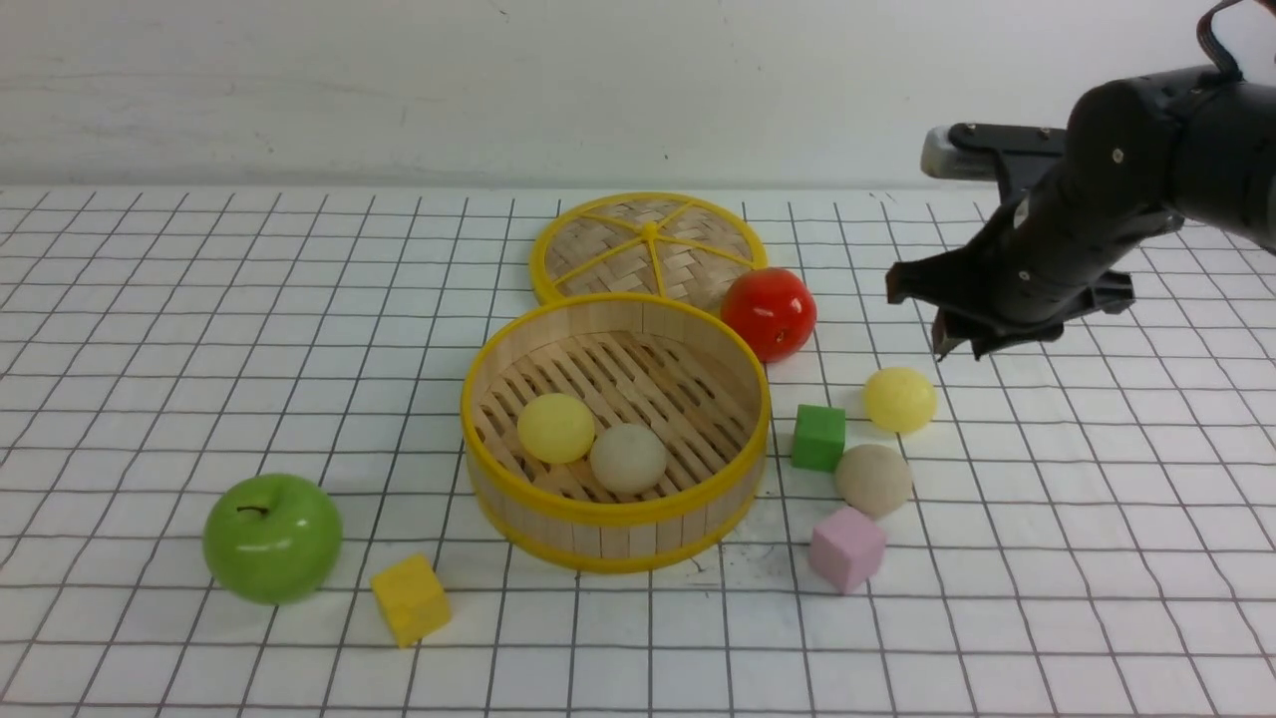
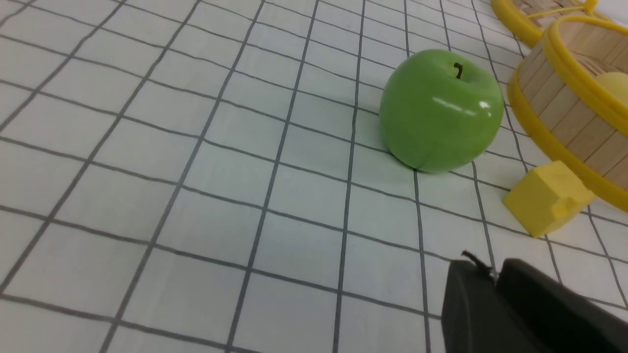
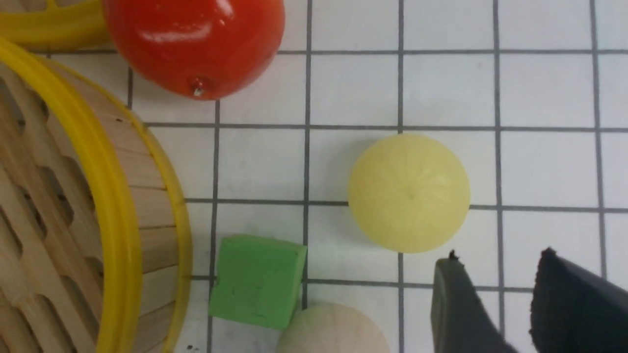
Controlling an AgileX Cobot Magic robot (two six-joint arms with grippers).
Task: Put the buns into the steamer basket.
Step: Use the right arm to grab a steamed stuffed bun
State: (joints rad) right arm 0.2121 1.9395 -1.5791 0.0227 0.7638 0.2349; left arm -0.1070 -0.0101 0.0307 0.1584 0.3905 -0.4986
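Right now the right gripper (image 1: pixel 959 344) is hovering above the table (image 1: pixel 199 329) with its jaws standing apart and nothing between them. It is hanging just behind and slightly to the right of the yellow bun on the table (image 1: pixel 900 399), and it is not touching it. In the right wrist view this bun is lying just ahead of the two dark fingertips (image 3: pixel 454 294). The beige bun on the table (image 1: pixel 873 480) is sitting nearer the robot, between the green cube (image 1: pixel 819 437) and the pink cube (image 1: pixel 846 548). Both of these buns are resting to the right of the steamer basket (image 1: pixel 613 514), outside it. Inside the basket, a second yellow bun (image 1: pixel 555 428) and an off-white bun (image 1: pixel 628 458) are lying side by side on the slatted floor, touching. The left gripper (image 2: pixel 493 274) is showing only in its own wrist view, with its fingers pressed together and holding nothing, near the yellow cube (image 2: pixel 547 196) and the green apple (image 2: pixel 441 110). It is well apart from the buns that are lying outside the basket.
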